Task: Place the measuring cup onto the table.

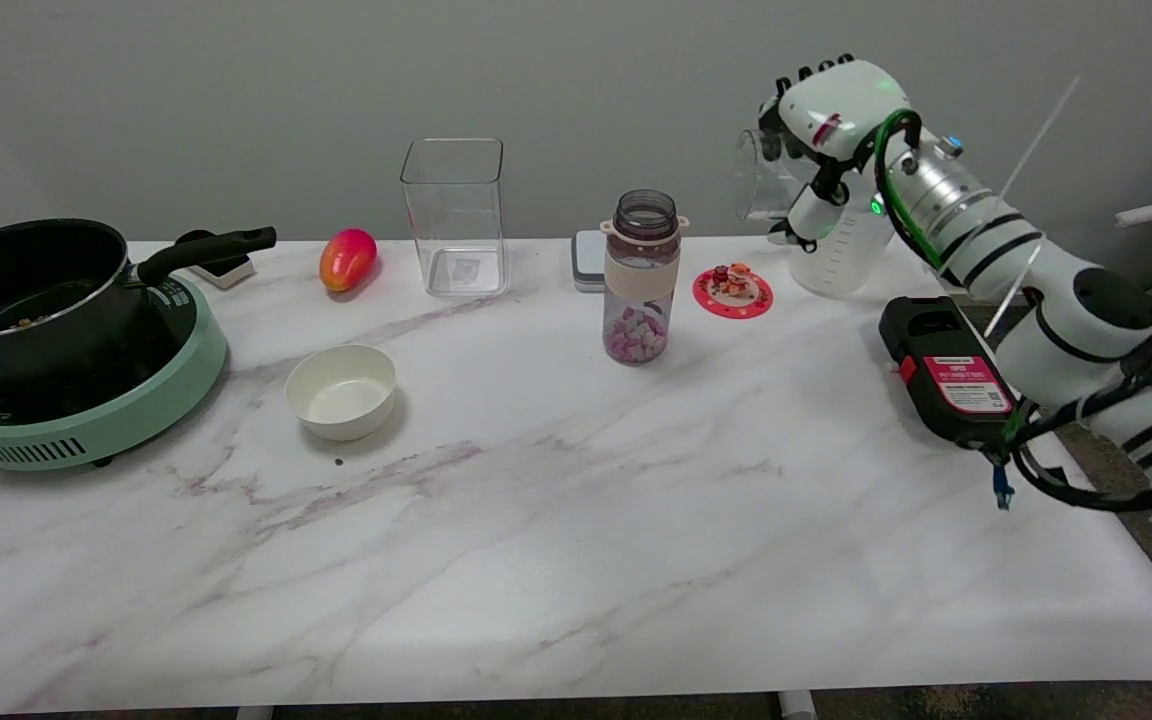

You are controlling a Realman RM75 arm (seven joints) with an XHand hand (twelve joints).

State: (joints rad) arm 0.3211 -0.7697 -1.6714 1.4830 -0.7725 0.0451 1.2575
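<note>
A: Right hand?
B: Raised over the far right of the worktop, fingers wrapped on a small clear measuring cup, held tilted in the air.
A: Cup touching anything else?
B: No. It hangs clear of the worktop, just in front of the big translucent jug standing behind.
A: Nearby?
B: Red coaster below left, bottle with pink bits further left, black device under the forearm.
A: Left side?
B: White bowl, pot on green cooker, mango, clear container.
</note>
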